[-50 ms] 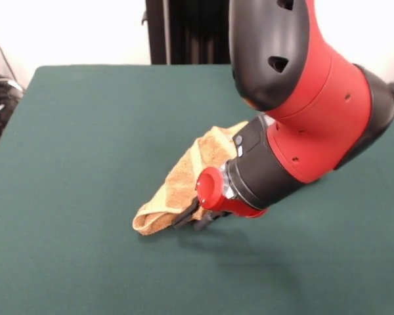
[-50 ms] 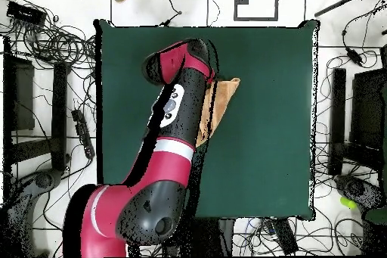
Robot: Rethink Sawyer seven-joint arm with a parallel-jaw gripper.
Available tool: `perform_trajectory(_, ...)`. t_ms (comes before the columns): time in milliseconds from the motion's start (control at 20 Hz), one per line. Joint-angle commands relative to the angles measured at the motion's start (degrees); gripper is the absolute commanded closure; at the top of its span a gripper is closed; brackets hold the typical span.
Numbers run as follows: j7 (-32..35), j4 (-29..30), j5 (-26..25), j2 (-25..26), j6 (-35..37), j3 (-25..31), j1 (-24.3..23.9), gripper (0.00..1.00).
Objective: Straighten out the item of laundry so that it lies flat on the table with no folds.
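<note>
Nearest us we see the dark green felt-topped table (image 1: pixel 85 262), then the black-fingered gripper (image 1: pixel 196 220) of the red and black arm (image 1: pixel 302 125), low against the bunched, folded orange-tan terry towel (image 1: pixel 184 184) mid-table; whether it is clamped, we cannot tell.

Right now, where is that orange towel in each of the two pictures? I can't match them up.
Front view: the towel lies bunched near the middle of the green table, running down-left from under the red arm to the gripper.
Overhead view: only a strip of the towel shows, just right of the arm, above the table's middle.
Shared landmark: the red arm covering one side of it.
</note>
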Motion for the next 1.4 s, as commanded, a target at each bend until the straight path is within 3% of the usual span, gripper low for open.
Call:
perform_trajectory(50, 14.85, 2.92, 0.95, 3.07, -2.59, 4.66, -1.05, 1.0)
perform_trajectory(500, 15.49, 1.28, 3.51, 3.71, 1.22, 5.72, -1.76, 1.0)
perform_trajectory(700, 15.8, 4.05, 3.84, 1.99, 0.61, 6.49, -1.1, 1.0)
perform_trajectory(750, 16.66, 4.43, 4.21, 1.83, 0.68, 6.63, -1.1, 0.0)
perform_trajectory(1400, 16.55, 5.12, 3.85, 0.99, 1.73, 5.94, -0.38, 0.0)
